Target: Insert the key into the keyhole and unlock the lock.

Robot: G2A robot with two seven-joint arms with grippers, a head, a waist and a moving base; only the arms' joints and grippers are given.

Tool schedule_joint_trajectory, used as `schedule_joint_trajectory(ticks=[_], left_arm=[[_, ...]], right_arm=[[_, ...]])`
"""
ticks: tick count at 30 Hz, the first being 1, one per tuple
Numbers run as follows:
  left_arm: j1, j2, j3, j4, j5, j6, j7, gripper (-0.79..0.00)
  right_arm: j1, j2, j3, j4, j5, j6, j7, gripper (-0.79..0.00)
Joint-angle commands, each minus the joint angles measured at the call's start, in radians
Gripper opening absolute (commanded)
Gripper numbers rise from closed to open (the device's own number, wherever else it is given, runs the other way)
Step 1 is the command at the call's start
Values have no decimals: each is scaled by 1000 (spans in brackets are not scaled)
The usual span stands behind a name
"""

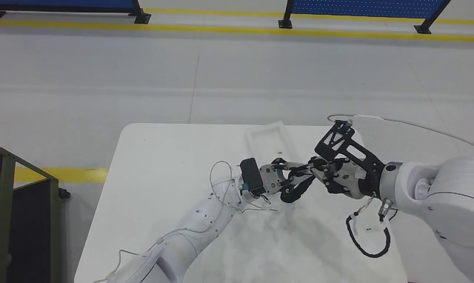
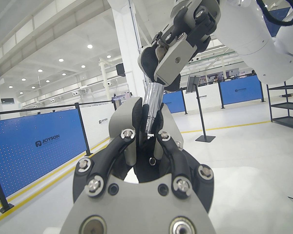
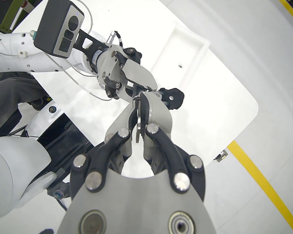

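Lock (image 2: 153, 93), chrome cylinder, clamped in the left gripper (image 2: 149, 113); key (image 3: 137, 125) pinched flat in the right gripper (image 3: 138, 99); both meet right of centre in the top view; step judged insertion, next needing straight alignment, push, then twist.

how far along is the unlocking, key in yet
Done: the left gripper is shut on the chrome cylinder lock, the right gripper on the key, both above the table. In hand: the right gripper's tips meet the lock's end; whether the key has entered is hidden. Left: seating and turning it.
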Motion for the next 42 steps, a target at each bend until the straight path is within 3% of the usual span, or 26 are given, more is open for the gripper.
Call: schedule_joint_trajectory(ticks=[1,12,24,29,35,42], left_arm=[[1,-1,0,2,-1,-3,-3,-785],[7,1,-1,8,-18,-17,-17,-785],[17,20,-8,-37,-38,-74,-74,-785],[32,30,-17,-66,-64,-134,-134,-785],[54,41,-29,-97,-77,-174,-179,-785],[73,51,-42,-150,-88,-207,-238,-785]], right_arm=[[8,0,-3,0,-2,1,-3,0],[35,5,12,0,-11,-48,-8,0],[-9,28,105,0,-95,-435,43,0],[-81,57,79,0,-257,-578,-95,0],[-138,76,108,0,-394,-672,-189,0],[-138,76,108,0,-394,-672,-189,0]])
